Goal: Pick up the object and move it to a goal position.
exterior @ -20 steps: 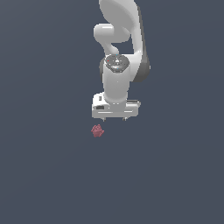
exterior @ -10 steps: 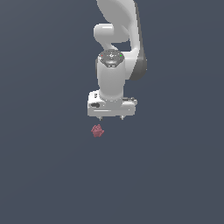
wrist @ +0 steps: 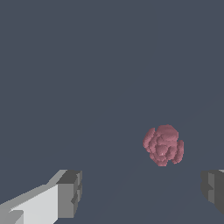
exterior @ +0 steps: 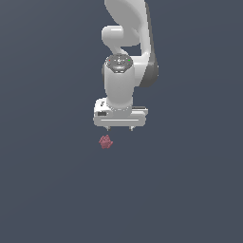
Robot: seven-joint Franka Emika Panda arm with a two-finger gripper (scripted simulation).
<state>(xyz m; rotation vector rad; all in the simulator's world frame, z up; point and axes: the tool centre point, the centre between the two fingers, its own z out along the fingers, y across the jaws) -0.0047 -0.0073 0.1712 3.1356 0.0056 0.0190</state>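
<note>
The object (exterior: 106,142) is a small lumpy dark red blob lying on the flat grey floor. My white gripper (exterior: 120,128) hangs just above and slightly toward the exterior view's right of it, only its short fingertips showing below the hand. In the wrist view the object (wrist: 163,145) lies on the floor ahead of the wide gap between the two grey fingertips (wrist: 70,193), nearer one side. My gripper (wrist: 142,192) is open and holds nothing.
The white arm (exterior: 127,57) rises behind the hand. A plain dark grey floor (exterior: 57,190) fills both views.
The hand has shifted toward the exterior view's left, closer to the spot over the object. The object has not moved.
</note>
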